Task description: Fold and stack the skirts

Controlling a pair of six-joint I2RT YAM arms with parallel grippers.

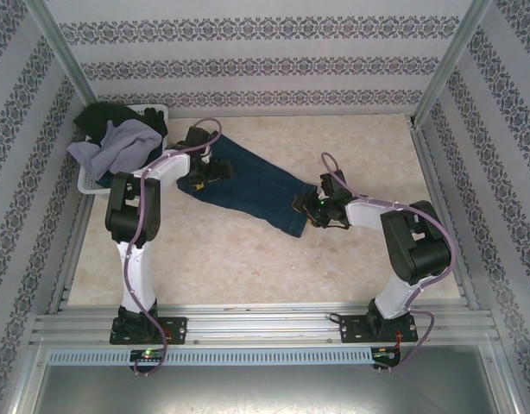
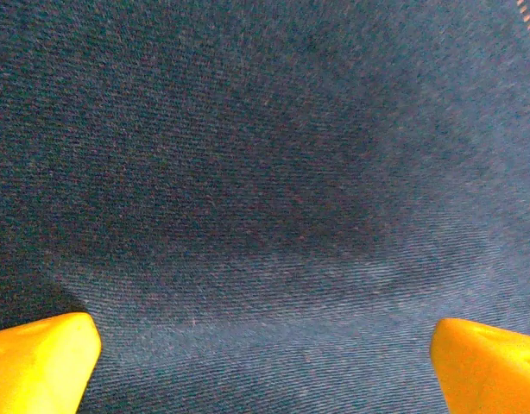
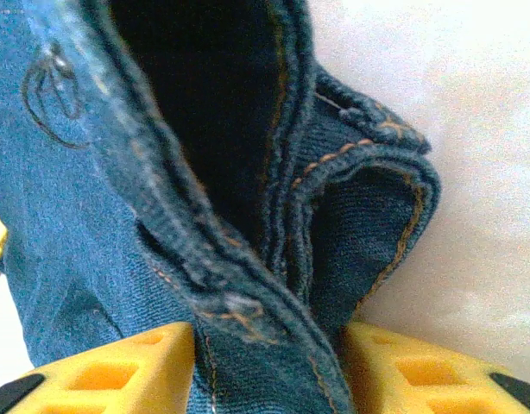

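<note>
Patterned wallpaper boxes in the pale marbled table (image 1: 248,267) as I watch remotely. At its far left corner sits the white basket (image 1: 86,183), holding a lavender-grey skirt (image 1: 110,145) and a black skirt (image 1: 101,116). Just right of the basket, a denim skirt (image 1: 252,185) lies flat and slantwise, running away from it toward the near right. My left gripper (image 1: 203,175) hangs over the denim end nearest the basket, jaws spread wide, yellow fingertips (image 2: 41,362) apart above the cloth. My right gripper (image 1: 306,210) is still part open at the end farthest from the basket, a stitched hem bunched between its fingers (image 3: 118,371).
</note>
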